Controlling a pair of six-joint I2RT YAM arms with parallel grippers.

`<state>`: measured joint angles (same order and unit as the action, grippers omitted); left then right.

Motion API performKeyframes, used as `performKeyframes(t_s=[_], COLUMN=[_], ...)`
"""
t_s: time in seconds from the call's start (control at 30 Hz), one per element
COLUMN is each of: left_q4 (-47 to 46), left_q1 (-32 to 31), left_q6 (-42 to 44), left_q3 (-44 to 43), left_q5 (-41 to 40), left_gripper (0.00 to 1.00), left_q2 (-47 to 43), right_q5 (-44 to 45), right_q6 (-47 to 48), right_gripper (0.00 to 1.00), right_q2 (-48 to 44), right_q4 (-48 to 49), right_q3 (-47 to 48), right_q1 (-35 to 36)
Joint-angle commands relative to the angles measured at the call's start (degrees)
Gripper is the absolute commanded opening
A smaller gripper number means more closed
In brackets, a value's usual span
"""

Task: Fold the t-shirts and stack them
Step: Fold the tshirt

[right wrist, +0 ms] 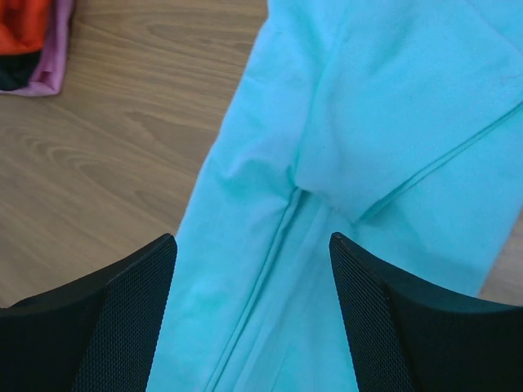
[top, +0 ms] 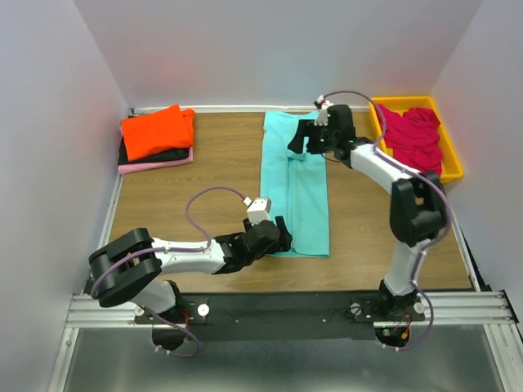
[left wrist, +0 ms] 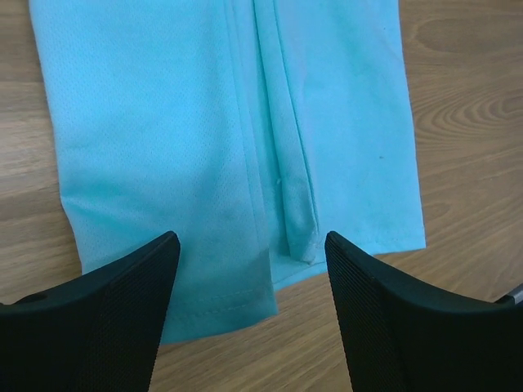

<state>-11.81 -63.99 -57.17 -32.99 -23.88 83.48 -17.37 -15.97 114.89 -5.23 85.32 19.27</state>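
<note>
A turquoise t-shirt (top: 294, 188) lies folded lengthwise into a long strip down the middle of the table. My left gripper (top: 282, 234) hovers open over its near hem. In the left wrist view the hem (left wrist: 229, 122) lies between and beyond that gripper (left wrist: 252, 239), with nothing held. My right gripper (top: 304, 140) stands open above the shirt's far end. In the right wrist view that gripper (right wrist: 252, 238) shows the sleeve folds (right wrist: 368, 106) below it, untouched. An orange-red t-shirt (top: 155, 131) tops a folded stack at the back left, over a black one (top: 176, 153) and a pale pink one (top: 155, 166).
A yellow tray (top: 454, 166) at the back right holds a crumpled magenta t-shirt (top: 413, 135). White walls close the table on three sides. The stack's corner (right wrist: 29, 33) shows at the top left of the right wrist view. Bare wood (top: 212, 171) lies between stack and strip.
</note>
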Motion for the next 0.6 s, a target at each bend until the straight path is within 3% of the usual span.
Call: performKeyframes(t_s=[0.0, 0.23, 0.57], left_q4=[2.4, 2.3, 5.7], left_q1=[-0.4, -0.3, 0.0], left_q6=[1.9, 2.9, 1.3], left_q3=[0.3, 3.4, 4.8], left_q5=[-4.9, -8.0, -8.5], left_gripper=[0.81, 0.84, 0.85], left_q2=[-4.1, -10.0, -7.5], right_q5=[2.2, 9.2, 20.9], right_q6=[-1.2, -7.5, -14.3], right_gripper=[0.83, 0.83, 0.82], right_q2=[-10.2, -25.3, -44.7], right_q4=[0.5, 1.3, -6.3], right_q3=[-9.2, -27.9, -44.9], right_q1=[0.9, 3.6, 7.7])
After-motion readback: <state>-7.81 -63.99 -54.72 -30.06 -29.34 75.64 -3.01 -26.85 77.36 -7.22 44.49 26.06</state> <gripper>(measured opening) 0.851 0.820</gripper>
